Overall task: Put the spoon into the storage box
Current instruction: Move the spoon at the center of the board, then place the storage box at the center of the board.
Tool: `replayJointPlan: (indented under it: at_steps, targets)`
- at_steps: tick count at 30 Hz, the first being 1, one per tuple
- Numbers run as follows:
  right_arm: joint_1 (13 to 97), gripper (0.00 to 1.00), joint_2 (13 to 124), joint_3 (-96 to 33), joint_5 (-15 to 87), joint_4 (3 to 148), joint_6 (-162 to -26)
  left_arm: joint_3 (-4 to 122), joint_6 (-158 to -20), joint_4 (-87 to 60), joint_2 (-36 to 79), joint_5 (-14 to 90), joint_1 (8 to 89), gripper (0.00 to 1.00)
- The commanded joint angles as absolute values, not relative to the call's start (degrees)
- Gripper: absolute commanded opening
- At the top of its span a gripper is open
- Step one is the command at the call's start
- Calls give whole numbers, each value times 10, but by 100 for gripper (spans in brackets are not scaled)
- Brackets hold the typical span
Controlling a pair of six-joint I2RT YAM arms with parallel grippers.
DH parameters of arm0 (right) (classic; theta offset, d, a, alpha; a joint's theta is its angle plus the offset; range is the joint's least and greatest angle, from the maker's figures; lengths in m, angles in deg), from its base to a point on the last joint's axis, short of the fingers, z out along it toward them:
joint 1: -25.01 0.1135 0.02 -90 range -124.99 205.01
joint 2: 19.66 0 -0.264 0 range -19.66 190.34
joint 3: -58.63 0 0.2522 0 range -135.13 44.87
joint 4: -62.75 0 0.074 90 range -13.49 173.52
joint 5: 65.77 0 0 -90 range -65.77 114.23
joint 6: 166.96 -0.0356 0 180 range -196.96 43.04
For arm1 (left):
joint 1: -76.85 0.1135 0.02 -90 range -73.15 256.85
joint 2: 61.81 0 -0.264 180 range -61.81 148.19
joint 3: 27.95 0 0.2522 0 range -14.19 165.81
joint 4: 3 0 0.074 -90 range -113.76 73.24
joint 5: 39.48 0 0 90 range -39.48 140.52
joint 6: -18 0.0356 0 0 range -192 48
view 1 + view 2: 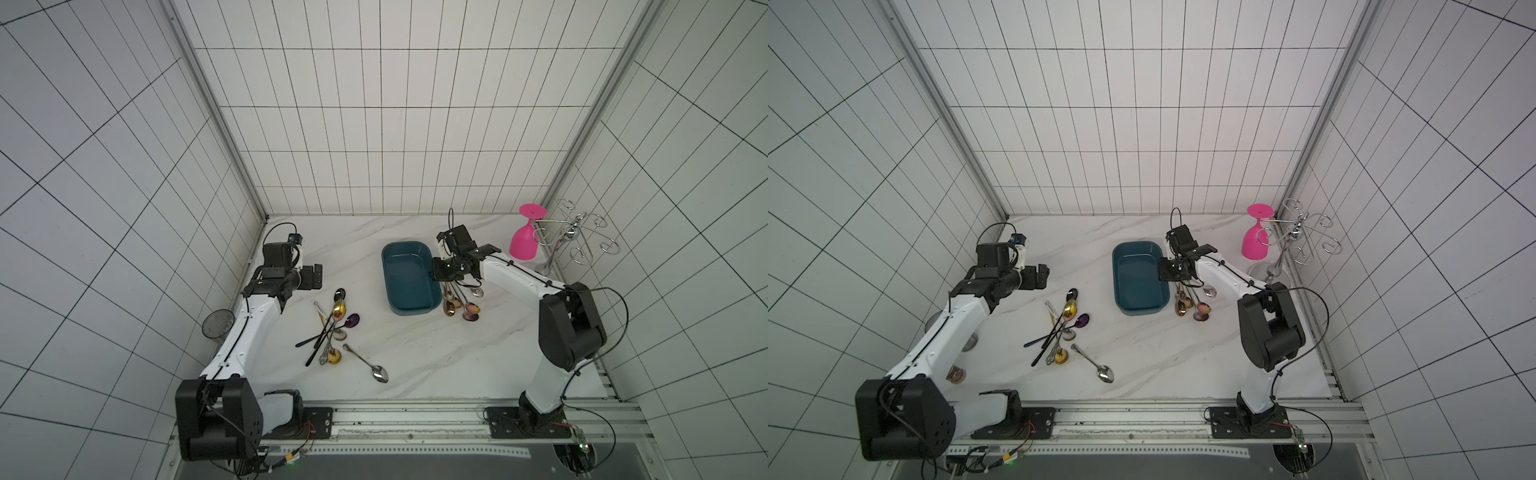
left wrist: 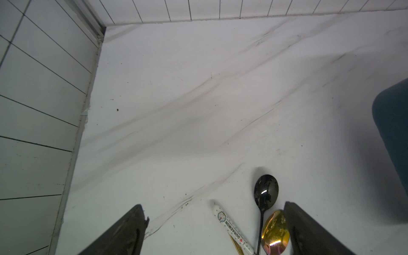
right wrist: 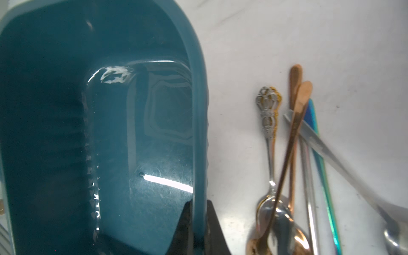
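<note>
A: Spoons (image 1: 338, 309) heaped both sides of storage box (image 1: 409, 278), none inside. Right gripper (image 3: 198, 220) pinching box's wall, moving it.
B: Left gripper (image 1: 316, 276) gaping, left of box. Better take black spoon (image 2: 266, 191) by handle, crosswise, then lift clear of heap.

The storage box (image 1: 411, 278) sits on the table (image 1: 432, 357), centre-rear. The right spoon cluster (image 1: 457, 300) lies just beside the box's right wall. The right gripper (image 3: 198, 204) straddles that wall. The left spoon cluster (image 1: 332, 326) lies left of and before the box, with a single spoon (image 1: 363, 360) before it. In the rear right corner, an inverted goblet (image 1: 524, 241) stands left of the wire rack (image 1: 577, 237). A cup (image 1: 217, 324) stands at the table's left edge.
</note>
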State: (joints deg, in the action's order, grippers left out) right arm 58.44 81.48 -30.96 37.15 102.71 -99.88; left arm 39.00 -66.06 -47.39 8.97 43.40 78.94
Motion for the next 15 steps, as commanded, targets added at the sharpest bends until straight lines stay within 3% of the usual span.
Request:
replayJointPlan:
  at_steps: [1,15]
  targets:
    - [610,0,799,-284,331,1026,-1054,391,-622,-507,91,373,791,99]
    - [654,0,808,-231,271,1010,-1113,380,-590,-552,97,394,770,97]
